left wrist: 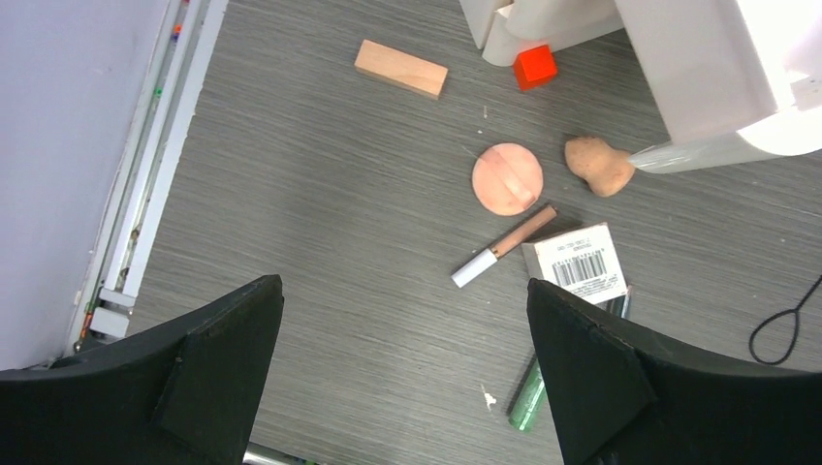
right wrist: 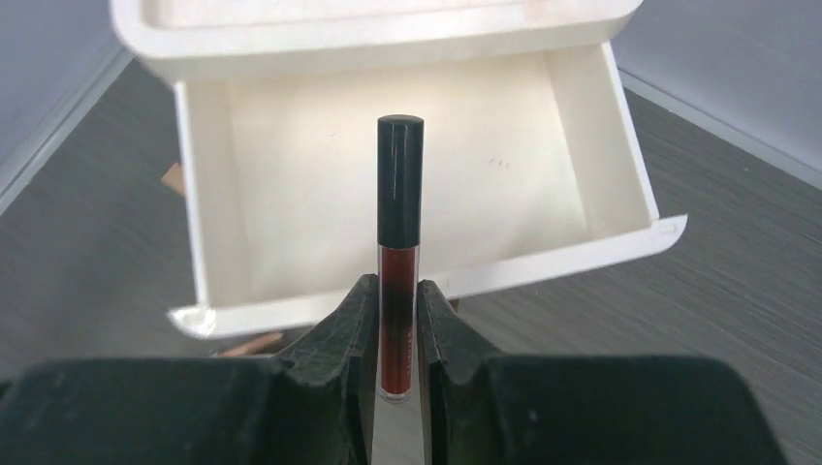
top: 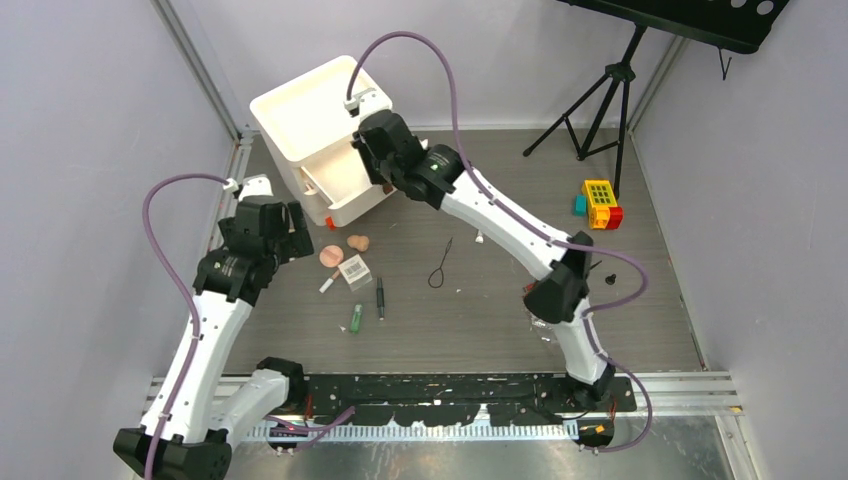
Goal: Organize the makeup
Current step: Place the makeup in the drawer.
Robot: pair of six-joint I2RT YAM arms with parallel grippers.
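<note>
Holding a light, stiff, slick gloss tube (right wrist: 399, 223) low on its barrel in the narrowed right gripper (right wrist: 397, 339) at the open drawer (right wrist: 620, 145), left gripper (left wrist: 403, 287) spread wide above the puff (left wrist: 507, 178).

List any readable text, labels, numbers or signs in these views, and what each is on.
None can be read.
Label on the box: a barcode and small print, too small and blurred to read.
On the lip gloss tube: no lettering visible.
Inside the drawer: faint marks, not legible.
</note>
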